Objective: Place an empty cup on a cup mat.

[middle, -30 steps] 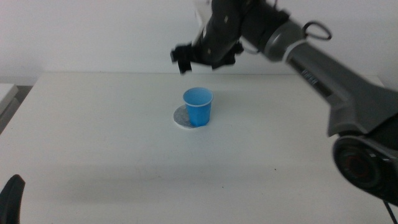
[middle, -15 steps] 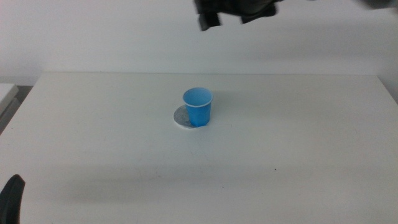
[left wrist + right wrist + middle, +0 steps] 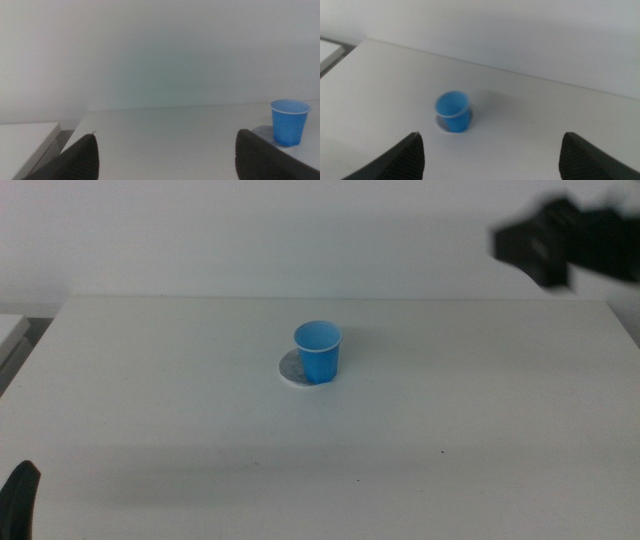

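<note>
The blue cup (image 3: 318,351) stands upright and empty on the round grey cup mat (image 3: 290,368), toward the mat's right side, mid-table. My right gripper (image 3: 545,243) is a blurred dark shape high at the upper right, far from the cup. Its jaws stand wide apart and empty in the right wrist view (image 3: 491,136), which shows the cup (image 3: 453,111) and mat (image 3: 441,123) well beyond them. My left gripper (image 3: 20,498) waits at the bottom left corner. It is open and empty in its wrist view (image 3: 169,135), with the cup (image 3: 289,121) off to one side.
The white table (image 3: 450,410) carries only the cup and mat. A pale wall runs behind its far edge. A second white surface (image 3: 10,330) sits beyond the table's left edge.
My right gripper has risen away from above the cup and swung to the upper right. The cup and mat have not moved. The left arm is still.
</note>
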